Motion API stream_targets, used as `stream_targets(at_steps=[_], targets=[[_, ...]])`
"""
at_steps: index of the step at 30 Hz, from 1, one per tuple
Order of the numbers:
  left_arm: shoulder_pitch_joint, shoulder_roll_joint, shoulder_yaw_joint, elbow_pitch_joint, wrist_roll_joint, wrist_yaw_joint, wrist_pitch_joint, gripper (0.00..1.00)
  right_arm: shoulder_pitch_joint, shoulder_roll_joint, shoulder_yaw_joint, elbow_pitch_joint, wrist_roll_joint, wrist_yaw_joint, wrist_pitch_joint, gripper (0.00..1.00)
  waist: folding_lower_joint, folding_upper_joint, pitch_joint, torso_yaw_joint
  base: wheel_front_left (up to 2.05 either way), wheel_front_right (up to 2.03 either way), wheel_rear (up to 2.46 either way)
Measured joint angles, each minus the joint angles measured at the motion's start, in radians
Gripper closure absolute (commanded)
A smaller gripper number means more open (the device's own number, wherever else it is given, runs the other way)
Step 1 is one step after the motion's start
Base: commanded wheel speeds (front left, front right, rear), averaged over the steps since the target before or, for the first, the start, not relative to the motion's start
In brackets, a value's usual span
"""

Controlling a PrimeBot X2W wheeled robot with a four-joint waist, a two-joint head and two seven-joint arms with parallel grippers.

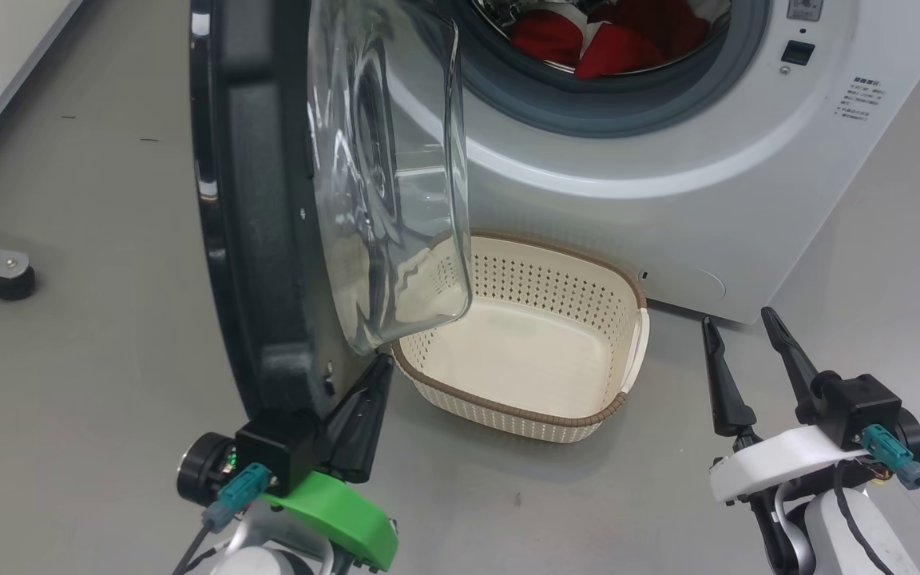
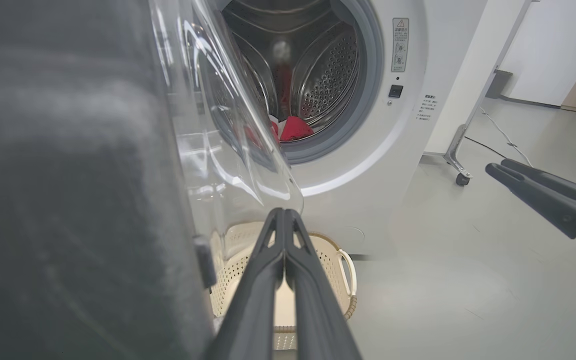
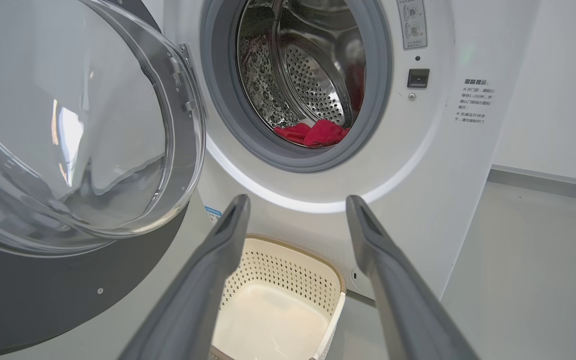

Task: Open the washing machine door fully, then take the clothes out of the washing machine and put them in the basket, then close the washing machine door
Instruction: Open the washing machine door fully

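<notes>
The round washing machine door (image 1: 268,200), a glossy black ring around a clear glass bowl, stands edge-on and half swung. It lies at 11 o'clock from the nearer left gripper (image 1: 382,366), whose jaws are pressed together on nothing. At 12 o'clock the cream perforated plastic basket (image 1: 556,419) sits empty. The bright red fabric clothes (image 1: 612,44) lie in the white washing machine (image 1: 668,200) at 1 o'clock. The right gripper (image 1: 738,318) has its jaws spread wide, empty.

Shows the washing machine door (image 1: 252,200) open, edge-on, its glass overhanging the basket (image 1: 544,279) on the floor (image 1: 93,359) before the washing machine (image 1: 668,200); the clothes (image 1: 612,44) red inside it; the left gripper (image 1: 380,369) pinched together at the door's lower edge; the right gripper (image 1: 738,321) spread, right of the basket.
</notes>
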Motion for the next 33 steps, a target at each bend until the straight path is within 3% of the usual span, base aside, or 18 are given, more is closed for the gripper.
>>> stream_targets(at_steps=[7,12,33], targets=[[0.017,0.008,0.054,0.016,-0.005,0.013,-0.026,1.00,0.000,0.001,-0.006,-0.001,-0.001,0.003,0.000,0.00,0.0000,0.0000,0.001,0.002,0.00,0.00,0.00],[0.020,0.026,0.147,0.046,-0.014,0.039,-0.054,1.00,0.000,0.002,-0.013,-0.001,-0.004,0.004,0.000,0.00,0.0000,0.0000,-0.001,0.005,0.00,0.00,0.00],[-0.009,0.073,0.407,0.166,-0.066,0.052,-0.151,1.00,-0.006,0.005,-0.016,-0.004,-0.023,0.012,0.000,0.00,0.0000,0.0000,0.015,-0.005,0.00,0.00,0.00]])
